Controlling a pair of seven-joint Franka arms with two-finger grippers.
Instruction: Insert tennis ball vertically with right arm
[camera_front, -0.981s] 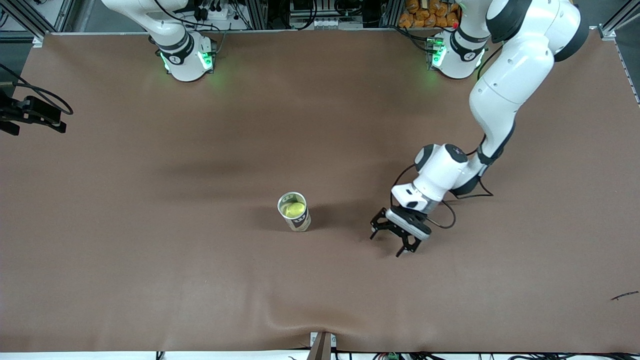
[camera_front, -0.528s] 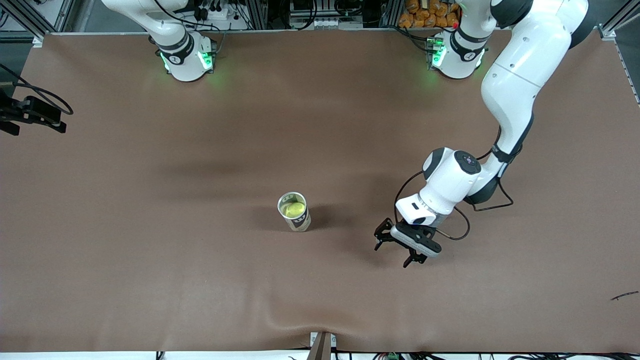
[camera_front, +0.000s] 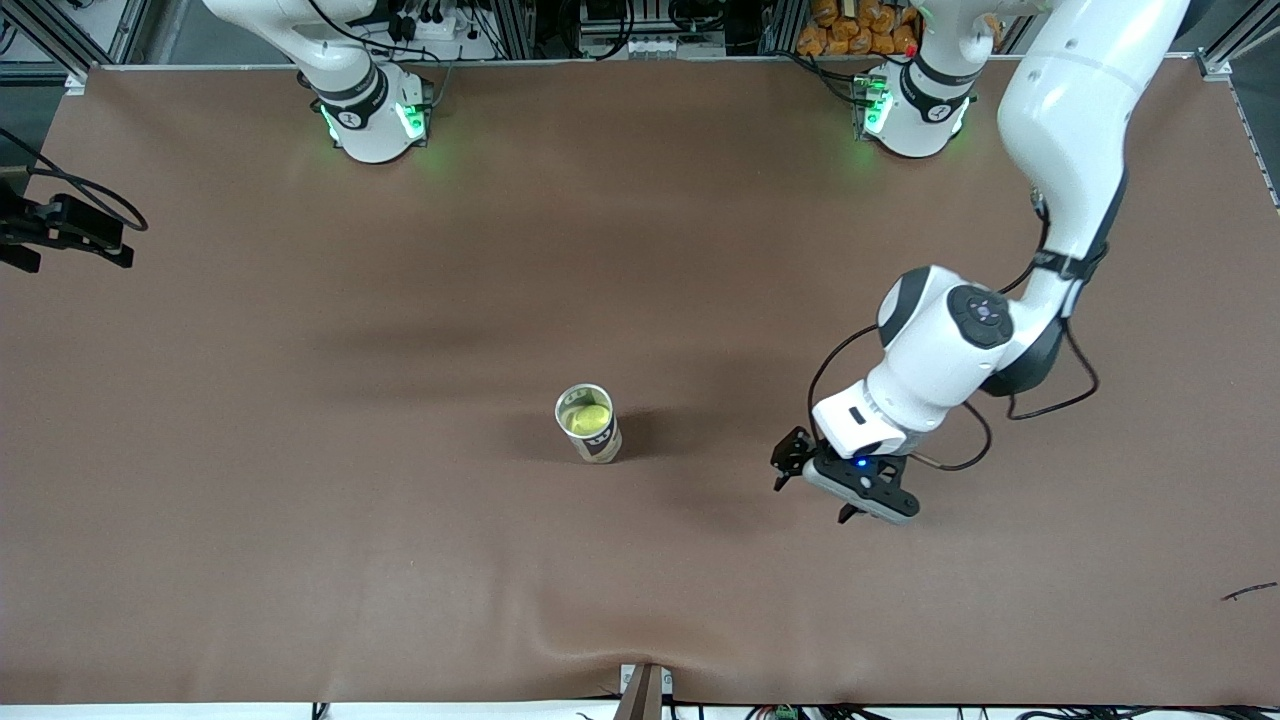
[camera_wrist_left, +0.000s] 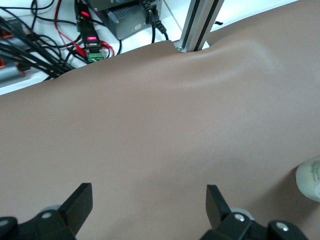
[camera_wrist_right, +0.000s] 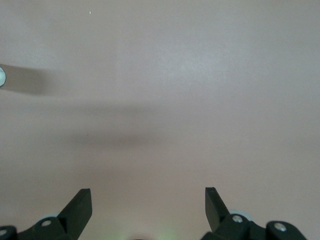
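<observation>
Left arm (camera_front: 1060, 150) reached out from its base and bent down at the elbow, left gripper (camera_front: 812, 490) held well above the table, jaws spread wide and empty, right gripper (camera_wrist_right: 148, 202) likewise spread wide, nothing held

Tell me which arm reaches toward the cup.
The left arm: its open left gripper hangs over the table near the cup; the right arm shows its base and open gripper at the left.

Even overhead light, soft shadows (wrist views hazy)
</observation>
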